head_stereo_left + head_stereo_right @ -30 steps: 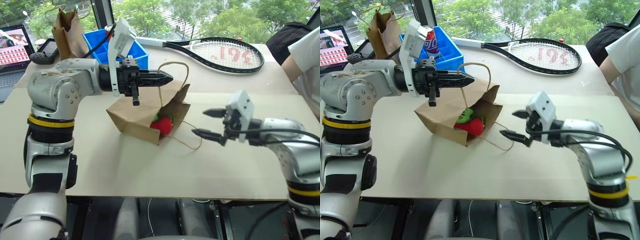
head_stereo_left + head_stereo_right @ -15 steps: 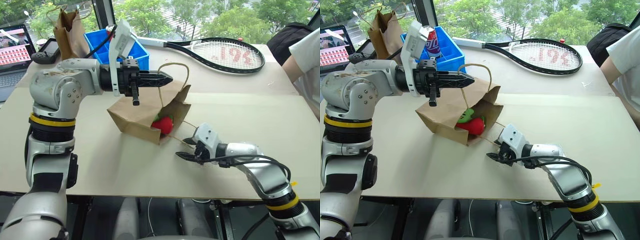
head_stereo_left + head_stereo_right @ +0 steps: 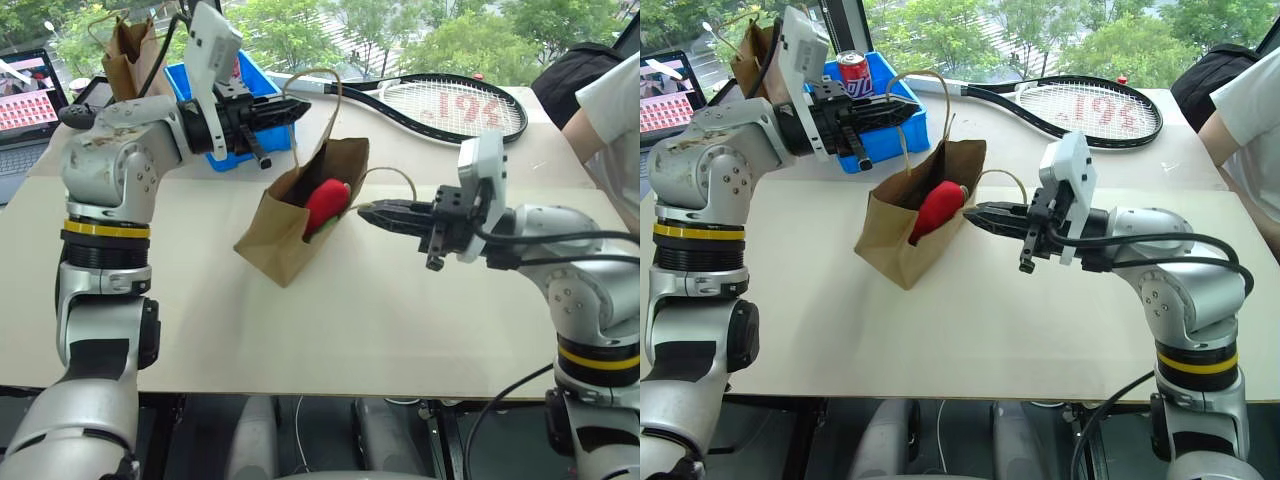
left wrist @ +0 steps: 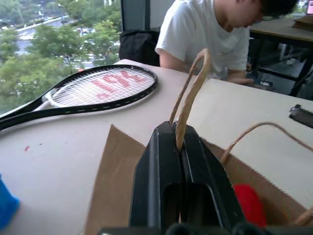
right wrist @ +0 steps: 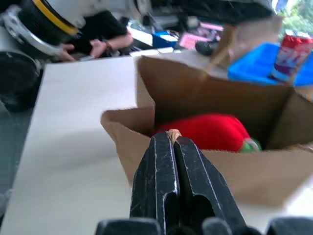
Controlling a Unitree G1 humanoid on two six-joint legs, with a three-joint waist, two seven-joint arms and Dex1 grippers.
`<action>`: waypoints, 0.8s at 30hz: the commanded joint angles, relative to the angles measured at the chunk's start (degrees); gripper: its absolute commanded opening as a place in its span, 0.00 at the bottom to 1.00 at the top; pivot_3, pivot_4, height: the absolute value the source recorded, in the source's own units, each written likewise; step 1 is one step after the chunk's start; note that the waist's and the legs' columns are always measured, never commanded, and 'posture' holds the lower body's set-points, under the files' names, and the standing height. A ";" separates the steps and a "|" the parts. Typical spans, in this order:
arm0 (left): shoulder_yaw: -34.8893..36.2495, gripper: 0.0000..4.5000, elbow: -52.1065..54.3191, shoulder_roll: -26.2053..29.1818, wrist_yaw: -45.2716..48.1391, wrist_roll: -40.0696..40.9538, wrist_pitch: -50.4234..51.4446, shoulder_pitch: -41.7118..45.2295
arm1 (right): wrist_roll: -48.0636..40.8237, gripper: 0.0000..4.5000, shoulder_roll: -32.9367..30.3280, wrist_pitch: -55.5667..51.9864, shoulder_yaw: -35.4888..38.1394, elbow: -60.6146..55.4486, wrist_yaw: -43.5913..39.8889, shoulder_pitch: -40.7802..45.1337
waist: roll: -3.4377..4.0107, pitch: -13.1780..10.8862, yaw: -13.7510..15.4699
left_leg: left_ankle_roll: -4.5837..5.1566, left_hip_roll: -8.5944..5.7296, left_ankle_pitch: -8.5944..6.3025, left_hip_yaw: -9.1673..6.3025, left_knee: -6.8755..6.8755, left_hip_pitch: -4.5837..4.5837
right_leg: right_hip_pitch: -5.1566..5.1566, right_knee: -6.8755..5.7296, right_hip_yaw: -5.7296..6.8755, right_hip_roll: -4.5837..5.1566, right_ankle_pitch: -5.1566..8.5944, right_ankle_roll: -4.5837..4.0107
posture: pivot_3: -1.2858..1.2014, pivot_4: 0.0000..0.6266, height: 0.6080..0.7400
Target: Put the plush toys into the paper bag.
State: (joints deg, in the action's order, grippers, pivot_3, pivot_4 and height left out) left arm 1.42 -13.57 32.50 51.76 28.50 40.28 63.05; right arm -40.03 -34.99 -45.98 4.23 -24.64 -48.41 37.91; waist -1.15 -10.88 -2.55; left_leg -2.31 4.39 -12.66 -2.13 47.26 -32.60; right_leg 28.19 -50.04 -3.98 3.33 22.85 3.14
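Left eye view: pale beige counter (image 3: pixel 400 330) by a leafy window carries a black tennis racket (image 3: pixel 440 105); both hands, left (image 3: pixel 292 108) and right (image 3: pixel 366 211), pinch twine handles of the brown kraft paper bag (image 3: pixel 285 225).

My arms were silver-grey metal with rounded joint housings, each ringed by a yellow band edged in black. Black cables looped along the right forearm. A white, boxy camera housing sat above each wrist. My left gripper (image 3: pixel 290 108) and right gripper (image 3: pixel 372 212) were black, slim and tapered.
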 commanded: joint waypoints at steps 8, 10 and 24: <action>2.05 0.00 8.34 1.03 0.67 4.10 5.55 -3.80 | -4.57 0.01 -3.73 -3.53 -1.78 -1.57 -1.12 6.20 | 0.00 0.00 0.11 | 0.00 -0.01 0.00 0.00 0.00 0.00 | -0.02 0.01 0.00 0.02 0.00 0.00 | 0.52 0.24 0.40; 1.17 0.00 12.12 2.57 1.61 5.24 8.96 -6.32 | -3.17 0.01 -6.52 -3.12 -2.44 -1.36 -2.59 3.87 | 0.00 0.00 0.07 | -0.01 0.00 0.00 0.00 -0.01 0.00 | -0.02 0.01 0.00 0.02 0.00 0.00 | 0.52 0.24 0.40; 9.68 0.99 11.84 8.52 5.61 16.26 18.30 -5.01 | -18.65 0.43 -12.27 -10.70 10.86 1.66 -0.72 5.17 | -0.01 -0.01 -0.04 | 0.05 0.00 0.07 0.01 -0.07 0.04 | -0.02 0.04 0.00 0.01 -0.03 -0.06 | 0.52 0.24 0.40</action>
State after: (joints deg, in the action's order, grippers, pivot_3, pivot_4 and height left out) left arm 8.13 -1.42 39.59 55.81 42.45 58.11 56.09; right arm -54.38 -46.56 -55.68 10.14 -22.73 -50.22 41.09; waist -1.16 -10.89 -2.59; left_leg -2.27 4.39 -12.60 -2.12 47.17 -32.56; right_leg 28.17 -50.01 -3.98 3.35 22.82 3.08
